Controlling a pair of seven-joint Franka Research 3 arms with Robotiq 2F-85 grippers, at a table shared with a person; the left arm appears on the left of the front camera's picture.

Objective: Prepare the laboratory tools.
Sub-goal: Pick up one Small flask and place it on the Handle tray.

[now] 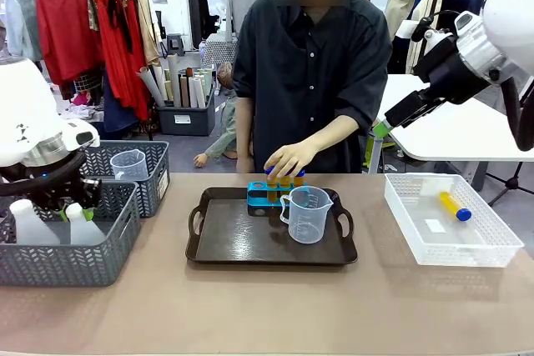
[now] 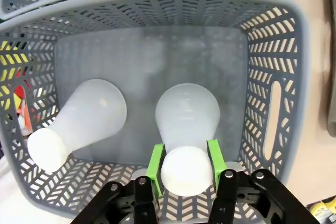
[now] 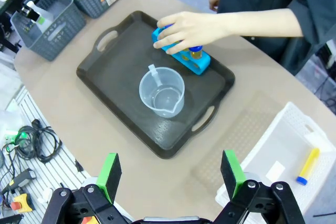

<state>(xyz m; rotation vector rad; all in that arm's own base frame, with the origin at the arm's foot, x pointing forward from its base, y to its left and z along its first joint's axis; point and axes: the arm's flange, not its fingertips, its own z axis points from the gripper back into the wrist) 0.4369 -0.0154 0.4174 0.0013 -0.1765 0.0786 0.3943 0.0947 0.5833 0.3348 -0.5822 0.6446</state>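
Two translucent white conical flasks lie in a grey mesh basket (image 2: 273, 77). My left gripper (image 2: 185, 146) is shut on the neck of the right flask (image 2: 187, 114), with a green pad against each side; the other flask (image 2: 84, 121) lies free to its left. On the dark tray (image 1: 242, 243) stand a clear handled beaker (image 1: 307, 214) and the blue tube rack (image 1: 265, 196) with amber tubes (image 3: 196, 52); a person's hand (image 1: 288, 158) rests on the rack. My right gripper (image 3: 170, 174) hangs open high above the table's right side.
A second grey basket (image 1: 158, 174) behind the first holds another clear beaker (image 1: 129, 164). At the right, a white mesh basket (image 1: 400, 206) holds one yellow tube with a blue cap (image 1: 455, 206). Bare table lies in front of the tray.
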